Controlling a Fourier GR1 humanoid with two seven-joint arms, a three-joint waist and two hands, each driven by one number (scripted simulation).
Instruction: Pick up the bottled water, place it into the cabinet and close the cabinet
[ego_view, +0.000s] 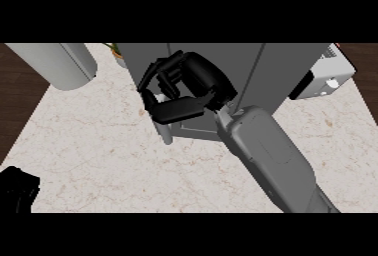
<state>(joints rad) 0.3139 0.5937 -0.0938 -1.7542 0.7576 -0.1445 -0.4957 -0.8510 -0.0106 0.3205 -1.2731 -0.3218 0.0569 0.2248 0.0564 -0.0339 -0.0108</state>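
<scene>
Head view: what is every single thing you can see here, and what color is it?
counter: one, pale marbled, fills the middle of the view
cabinet: one, grey, upright at top centre
cylinder: one, light grey, top left, standing upright on the counter
appliance: one, white with black, top right beside the cabinet
yellow-green thing: one, top edge left of the cabinet, too little shows to name
floor: dark brown, far left and top right
right hand: one, black, fingers curled, at the cabinet's front
right forearm: one, grey, from lower right
left hand: one, black, lower left edge
</scene>
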